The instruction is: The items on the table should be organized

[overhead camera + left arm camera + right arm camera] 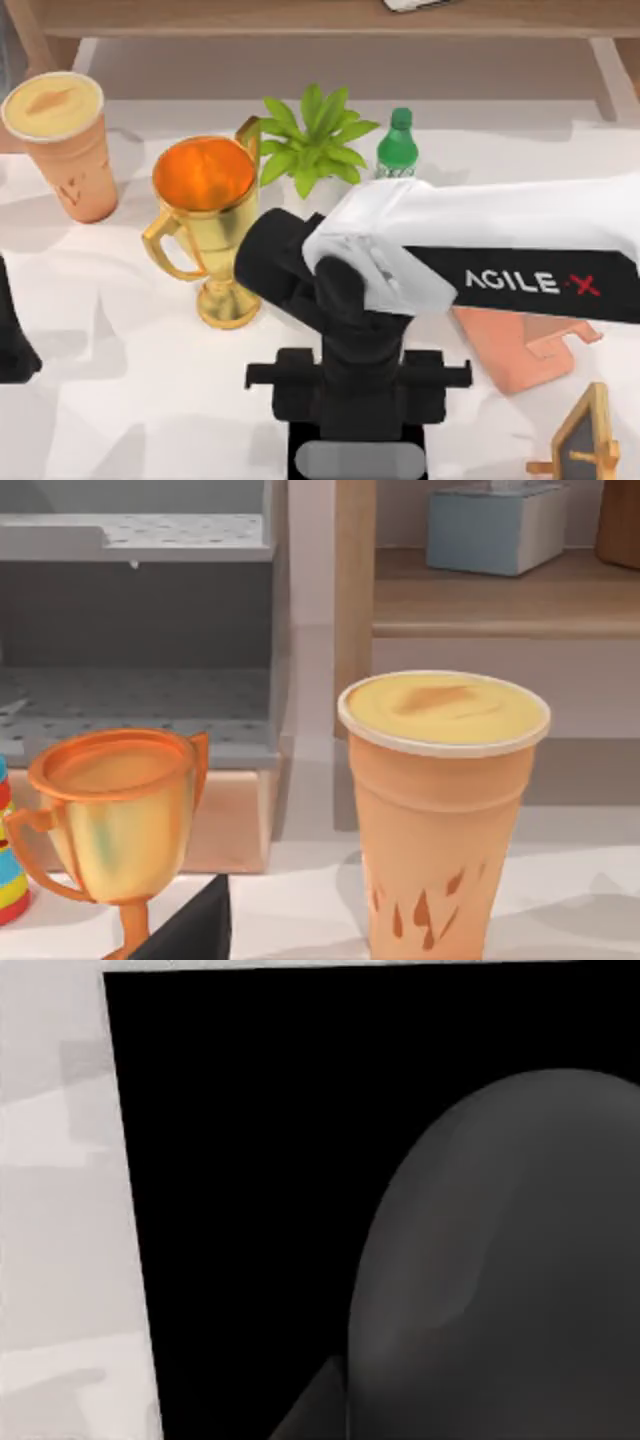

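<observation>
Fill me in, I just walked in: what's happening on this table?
The right arm reaches in from the table's right, its gripper low over a black mat at the near edge, close above the dark grey computer mouse lying on it. The left arm is parked at the left edge. The peach cup stands at back left, beside the gold trophy, plant and green bottle.

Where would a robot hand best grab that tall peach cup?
Probably around the cup's tapered wall, below the cream lid, coming in level from its open front side. It stands upright, widens upward so it should not slip down, and the trophy stands apart to its right.
</observation>
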